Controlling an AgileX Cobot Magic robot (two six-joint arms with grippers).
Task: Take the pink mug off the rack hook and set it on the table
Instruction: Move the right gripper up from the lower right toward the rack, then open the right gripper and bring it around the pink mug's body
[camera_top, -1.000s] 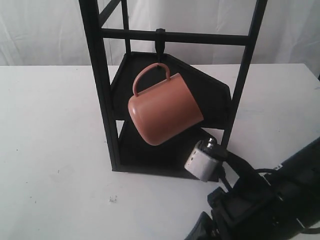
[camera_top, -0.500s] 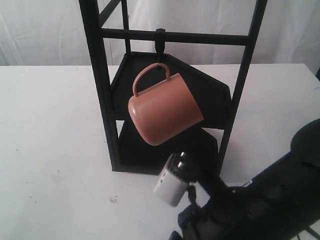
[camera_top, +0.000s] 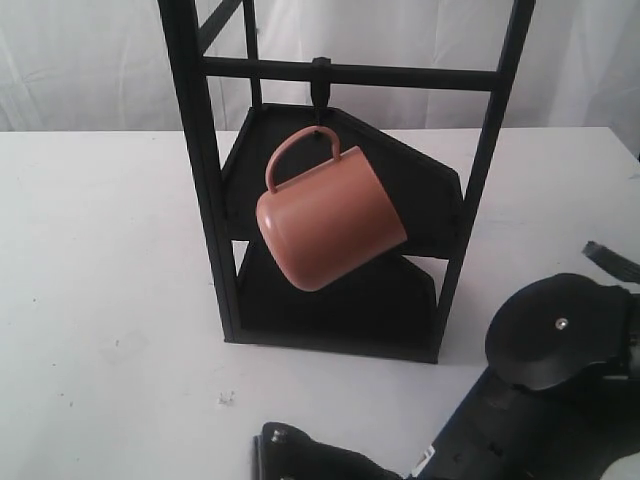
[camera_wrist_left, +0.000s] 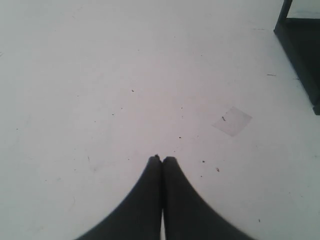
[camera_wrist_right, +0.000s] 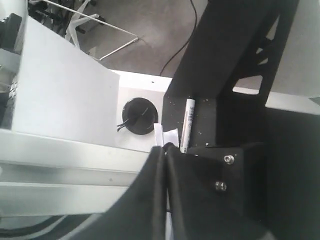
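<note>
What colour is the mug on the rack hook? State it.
Salmon pink, plain, with no pattern. The pink mug shows best in the exterior view.

Matt, smooth salmon finish on pink mug (camera_top: 330, 225). Matt black metal-looking bars on rack (camera_top: 200, 180). Smooth white table (camera_top: 100, 250), faintly scuffed and specked. White cloth backdrop (camera_top: 90, 60), softly folded, far side. Matt black left gripper (camera_wrist_left: 162, 159).

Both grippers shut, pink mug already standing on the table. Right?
Not quite. The pink mug is not on the table; the exterior view shows it hanging by its handle from the rack hook. The left gripper and right gripper are shut, as the wrist views show.
</note>
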